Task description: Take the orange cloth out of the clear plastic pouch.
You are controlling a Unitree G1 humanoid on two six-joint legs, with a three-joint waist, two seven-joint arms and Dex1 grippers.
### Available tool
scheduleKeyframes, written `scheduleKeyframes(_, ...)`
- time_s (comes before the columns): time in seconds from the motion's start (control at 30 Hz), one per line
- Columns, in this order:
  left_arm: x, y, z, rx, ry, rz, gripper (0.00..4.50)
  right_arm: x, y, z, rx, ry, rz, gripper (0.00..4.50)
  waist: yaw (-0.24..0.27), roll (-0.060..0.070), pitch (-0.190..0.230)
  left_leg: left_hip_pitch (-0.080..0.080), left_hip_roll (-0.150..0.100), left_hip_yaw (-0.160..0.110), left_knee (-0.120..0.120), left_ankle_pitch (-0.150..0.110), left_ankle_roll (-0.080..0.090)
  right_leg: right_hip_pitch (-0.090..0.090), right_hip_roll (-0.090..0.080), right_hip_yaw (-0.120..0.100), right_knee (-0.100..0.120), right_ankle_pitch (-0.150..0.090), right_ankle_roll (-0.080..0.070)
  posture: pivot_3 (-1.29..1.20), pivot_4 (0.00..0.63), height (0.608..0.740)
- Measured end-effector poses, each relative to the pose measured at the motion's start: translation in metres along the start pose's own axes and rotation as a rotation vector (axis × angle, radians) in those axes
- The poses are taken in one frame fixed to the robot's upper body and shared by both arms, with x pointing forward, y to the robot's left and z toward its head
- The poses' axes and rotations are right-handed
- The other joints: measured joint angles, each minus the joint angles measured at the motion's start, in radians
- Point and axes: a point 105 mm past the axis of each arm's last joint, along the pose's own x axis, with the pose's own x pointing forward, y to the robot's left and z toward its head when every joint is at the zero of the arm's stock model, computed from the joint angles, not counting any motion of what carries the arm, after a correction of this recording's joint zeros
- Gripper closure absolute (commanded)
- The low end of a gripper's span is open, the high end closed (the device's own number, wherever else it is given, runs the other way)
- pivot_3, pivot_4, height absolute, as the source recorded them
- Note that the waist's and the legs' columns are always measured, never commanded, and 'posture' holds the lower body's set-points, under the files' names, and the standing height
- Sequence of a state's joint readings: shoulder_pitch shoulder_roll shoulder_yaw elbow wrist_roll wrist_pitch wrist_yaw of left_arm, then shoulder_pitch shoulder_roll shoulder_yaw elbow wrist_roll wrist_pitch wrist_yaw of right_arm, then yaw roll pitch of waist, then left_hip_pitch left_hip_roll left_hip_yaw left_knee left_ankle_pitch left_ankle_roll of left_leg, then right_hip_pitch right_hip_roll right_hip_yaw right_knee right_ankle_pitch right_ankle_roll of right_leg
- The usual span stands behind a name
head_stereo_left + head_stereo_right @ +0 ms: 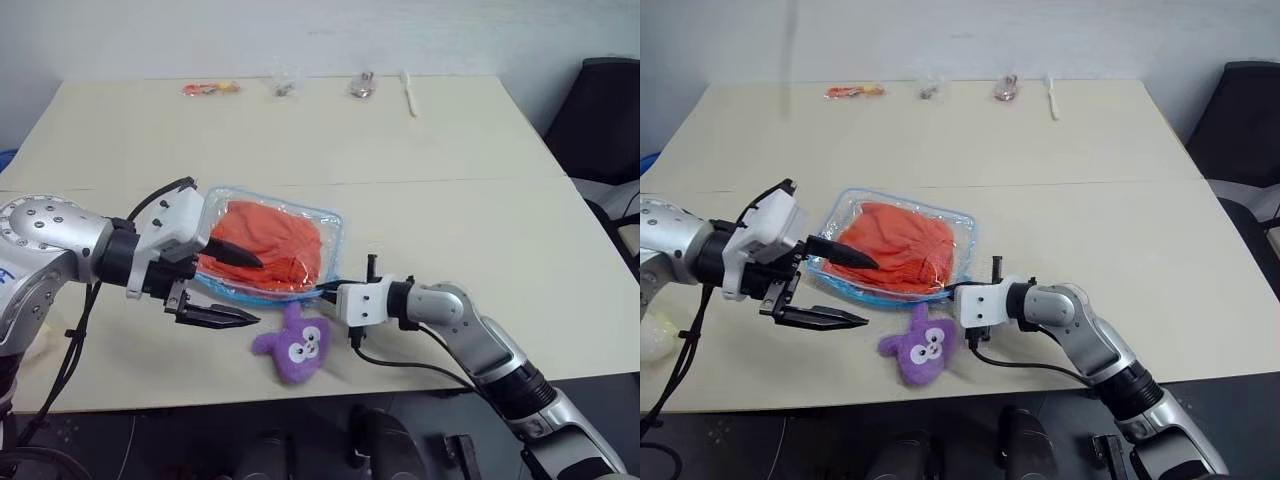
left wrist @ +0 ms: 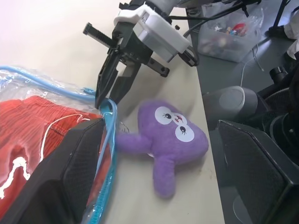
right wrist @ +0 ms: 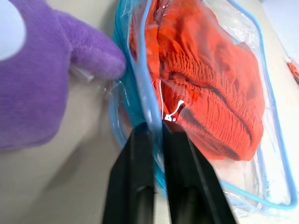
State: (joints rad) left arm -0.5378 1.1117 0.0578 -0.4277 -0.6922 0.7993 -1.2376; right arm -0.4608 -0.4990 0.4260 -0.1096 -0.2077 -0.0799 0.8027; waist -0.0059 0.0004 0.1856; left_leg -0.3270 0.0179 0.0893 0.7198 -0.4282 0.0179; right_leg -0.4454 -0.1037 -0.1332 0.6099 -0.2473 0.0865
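Note:
The clear plastic pouch (image 1: 337, 232) with light blue edging lies on the table in front of me. The orange cloth (image 1: 272, 240) sits bunched inside it. My right gripper (image 1: 322, 291) is shut on the pouch's blue edge at its near right corner; the right wrist view shows the edge (image 3: 148, 100) pinched between the two black fingers (image 3: 135, 168). My left gripper (image 1: 238, 288) is open at the pouch's left end. Its upper finger lies over the cloth, and its lower finger is out over the table in front of the pouch.
A small purple plush toy (image 1: 294, 346) lies just in front of the pouch, between the two grippers. Small packets (image 1: 284, 86) and a white utensil (image 1: 408, 92) line the table's far edge. A black chair (image 1: 603, 120) stands at the right.

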Motion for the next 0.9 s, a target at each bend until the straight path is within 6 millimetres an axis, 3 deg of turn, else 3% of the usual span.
scheduleKeyframes(0.43, 0.016, -0.007, -0.012, 0.106, 0.061, -0.114, 0.40, -0.010, -0.001, -0.006, -0.037, 0.035, 0.029, 4.47, 0.002, 0.000, 0.000, 0.000, 0.000, 0.000, 0.000, 0.000, 0.000, 0.000, 0.000, 0.000, 0.000, 0.000, 0.000, 0.00, 0.150, 0.740)
scheduleKeyframes(0.73, 0.045, -0.007, -0.036, 0.382, 0.155, -0.302, 0.40, -0.020, -0.006, -0.016, -0.099, 0.065, 0.065, 4.47, 0.003, 0.000, 0.000, 0.000, 0.000, 0.001, 0.000, 0.000, 0.000, 0.000, 0.001, 0.000, 0.000, 0.000, 0.000, 0.00, 0.150, 0.740)
scheduleKeyframes(0.9, 0.060, -0.009, -0.038, 0.375, 0.123, -0.367, 0.40, -0.021, -0.008, -0.015, -0.108, 0.064, 0.068, 4.47, 0.002, 0.000, 0.000, 0.000, 0.000, 0.001, 0.000, 0.000, 0.000, 0.000, 0.001, 0.000, 0.000, 0.000, 0.000, 0.00, 0.150, 0.740)
